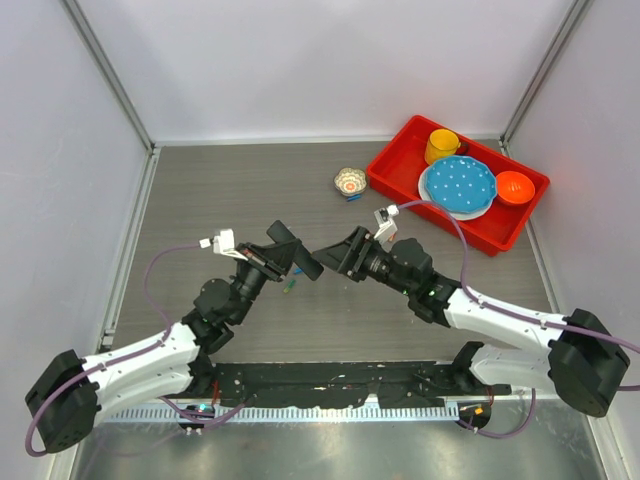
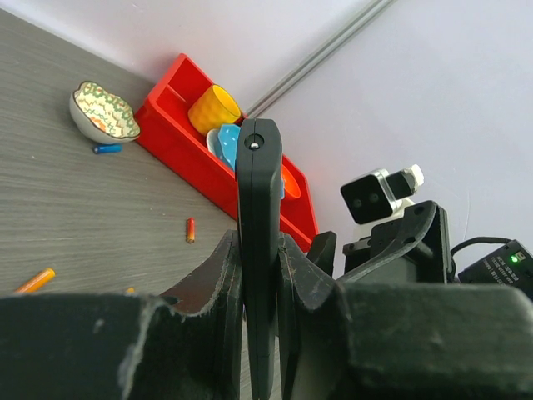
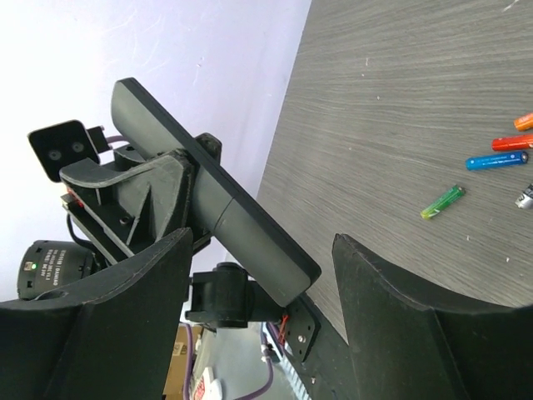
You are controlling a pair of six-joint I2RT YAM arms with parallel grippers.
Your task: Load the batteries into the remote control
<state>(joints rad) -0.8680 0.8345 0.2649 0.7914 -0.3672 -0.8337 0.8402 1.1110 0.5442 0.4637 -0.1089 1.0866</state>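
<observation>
Above the counter [image 1: 200,200], remote control [image 2: 258,183] clamped in the left claw [image 2: 258,250], right claw [image 3: 260,246] spread wide near its end.

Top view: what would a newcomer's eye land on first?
At the centre, the left pincer clamps a black remote while the right pincer stands open facing it. A bright red tray of crockery sits far right, and small coloured batteries lie loose on the table.
</observation>
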